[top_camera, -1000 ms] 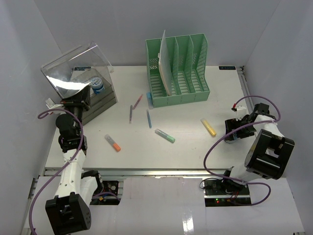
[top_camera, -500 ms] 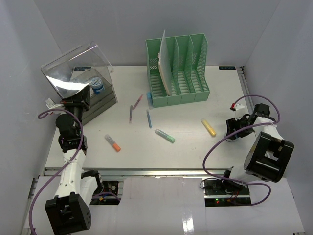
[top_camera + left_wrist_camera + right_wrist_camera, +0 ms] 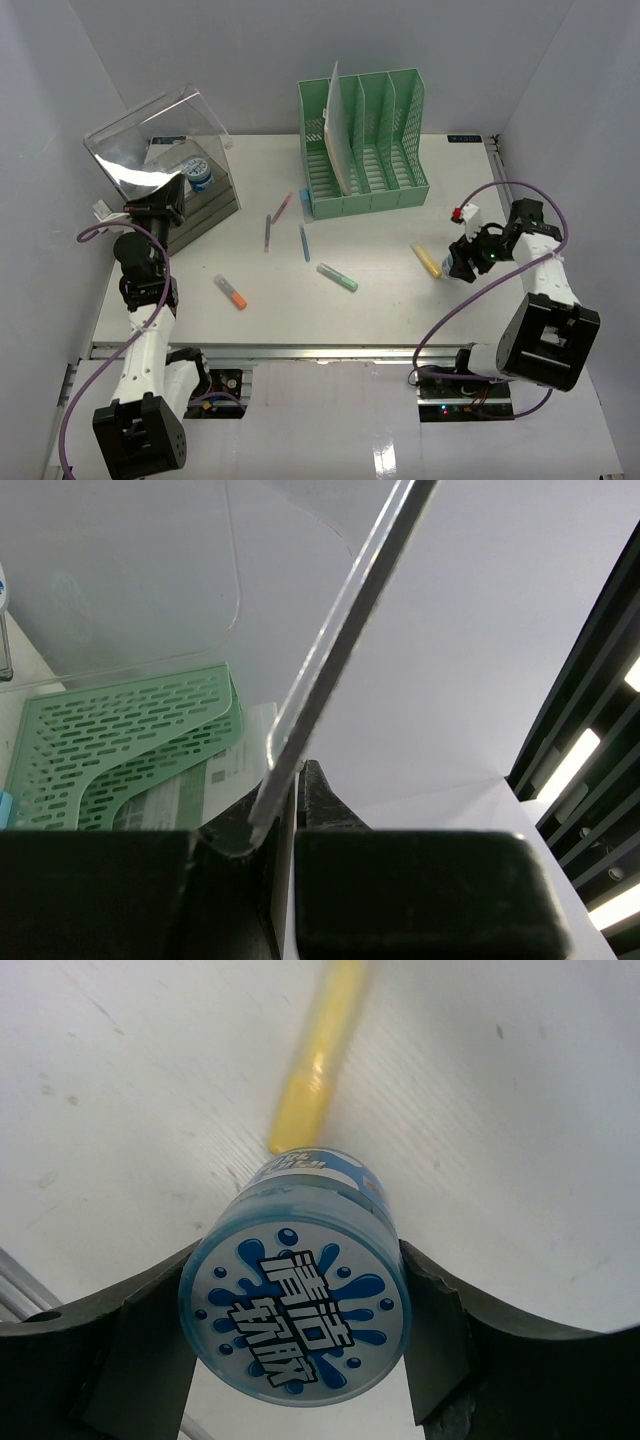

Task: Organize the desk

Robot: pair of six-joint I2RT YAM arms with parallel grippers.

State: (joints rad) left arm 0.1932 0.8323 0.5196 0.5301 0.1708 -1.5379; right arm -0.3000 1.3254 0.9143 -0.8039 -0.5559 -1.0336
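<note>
The desk (image 3: 380, 300) is a white tabletop with a metal rail along its front. My right gripper (image 3: 462, 262) is shut on a round blue tub (image 3: 295, 1305) with a splash label and holds it just above the desk, right beside a yellow marker (image 3: 427, 260). In the right wrist view the marker (image 3: 320, 1060) lies just beyond the tub. My left gripper (image 3: 165, 205) is shut on the raised clear lid (image 3: 340, 630) of the plastic box (image 3: 190, 195) at the far left and holds it open.
A green file rack (image 3: 365, 140) with a sheet in its left slot stands at the back. An orange marker (image 3: 231, 292), a green marker (image 3: 338, 277), a blue pen (image 3: 304, 243), a grey pen (image 3: 268, 232) and a pink pen (image 3: 283, 207) lie mid-desk. Another blue tub (image 3: 200, 172) sits in the box.
My right gripper has closed on the blue tub and lifted it a little off the desk, slightly to the left. The left arm has not moved.
</note>
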